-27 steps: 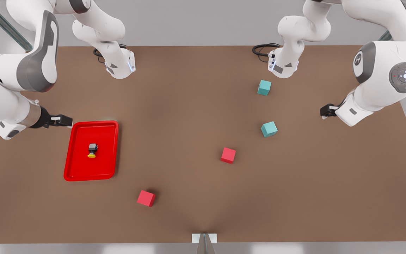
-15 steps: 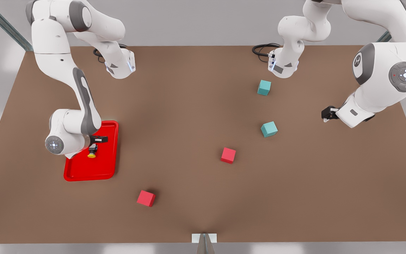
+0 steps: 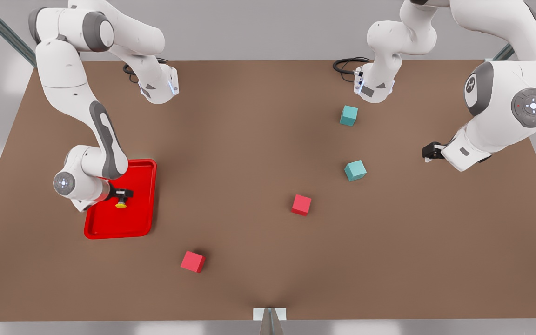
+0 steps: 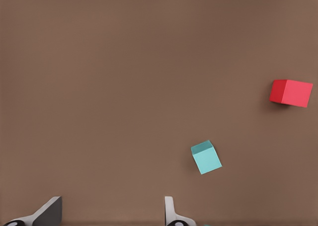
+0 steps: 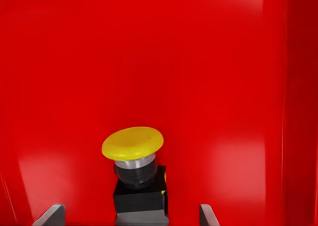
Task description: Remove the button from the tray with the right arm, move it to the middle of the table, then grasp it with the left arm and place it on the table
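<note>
The button [image 3: 121, 204], with a yellow cap and dark grey body, lies in the red tray [image 3: 123, 225] on the front view's left. My right gripper [image 3: 122, 193] is low over it, open. In the right wrist view the button [image 5: 132, 144] lies on its side on the tray floor [image 5: 198, 62], its dark body between the spread fingers of the right gripper [image 5: 129, 213], neither fingertip touching it. My left gripper [image 3: 428, 151] waits above the table near the front view's right edge. It is open and holds nothing [image 4: 112, 213].
Two teal cubes [image 3: 348, 115] [image 3: 355, 170] and two red cubes [image 3: 301, 204] [image 3: 192, 261] are scattered on the brown table [image 3: 249, 153]. The left wrist view looks down on a teal cube [image 4: 206, 157] and a red cube [image 4: 291, 93].
My right arm swung in from beside the tray's far corner to over the tray and lowered its open gripper around the button. The left arm barely shifted.
</note>
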Available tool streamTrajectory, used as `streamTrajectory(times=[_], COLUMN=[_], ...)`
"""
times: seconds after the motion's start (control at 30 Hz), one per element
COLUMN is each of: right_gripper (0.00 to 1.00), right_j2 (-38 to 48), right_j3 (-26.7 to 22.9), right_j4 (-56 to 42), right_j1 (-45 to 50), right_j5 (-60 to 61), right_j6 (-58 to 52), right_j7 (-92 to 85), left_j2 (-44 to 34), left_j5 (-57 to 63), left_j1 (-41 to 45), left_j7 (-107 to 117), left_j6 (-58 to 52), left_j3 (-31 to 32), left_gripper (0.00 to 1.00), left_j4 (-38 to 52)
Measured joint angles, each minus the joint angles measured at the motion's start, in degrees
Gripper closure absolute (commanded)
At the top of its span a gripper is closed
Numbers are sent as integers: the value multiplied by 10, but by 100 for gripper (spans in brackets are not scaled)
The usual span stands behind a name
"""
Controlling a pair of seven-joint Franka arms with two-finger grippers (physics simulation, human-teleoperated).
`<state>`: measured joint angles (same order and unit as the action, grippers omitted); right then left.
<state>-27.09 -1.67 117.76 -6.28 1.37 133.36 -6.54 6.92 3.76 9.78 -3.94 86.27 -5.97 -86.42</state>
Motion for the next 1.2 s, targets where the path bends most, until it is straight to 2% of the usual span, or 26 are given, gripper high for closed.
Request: streamTrajectory(times=[0.33, 0.4, 0.43, 0.53, 0.77, 0.83, 0.93, 1.0, 1.1, 1.2], right_gripper=[0, 53, 61, 69, 72, 72, 72, 72, 72, 72], right_j2=[-17, -20, -21, -21, -2, 31, 44, 9, -102, -154], right_j3=[0, 0, 0, 0, 0, 11, 31, 33, 34, 33], right_j4=[3, 2, 2, 1, -25, -40, -144, -226, -385, -446], right_j1=[-2, -3, -3, -3, 18, 50, 171, 265, 385, 426], right_j5=[0, 1, 2, 9, 15, 16, 21, 44, 78, 113], right_j6=[21, 22, 22, 21, 12, -1, -55, -89, -124, -139], right_j7=[-78, -87, -91, -107, -137, -135, -97, -50, 47, 143], left_j2=[3, 3, 3, 3, 3, 3, 4, 4, 7, 8], left_j5=[0, 0, 0, 0, -1, -1, -1, -1, -1, -2], left_j1=[1, 1, 1, 1, 1, 1, 1, 1, 1, 1], left_j7=[-3, -3, -4, -4, -5, -5, -6, -6, -6, -6], left_j6=[-3, -4, -5, -5, -6, -6, -6, -6, -6, -6], left_j3=[0, 0, 0, 0, 0, 0, 0, 0, 0, 0], left_gripper=[0, 0, 0, 0, 0, 0, 0, 0, 0, 0], left_j4=[0, 0, 0, 0, 0, 0, 0, 0, 0, 0])
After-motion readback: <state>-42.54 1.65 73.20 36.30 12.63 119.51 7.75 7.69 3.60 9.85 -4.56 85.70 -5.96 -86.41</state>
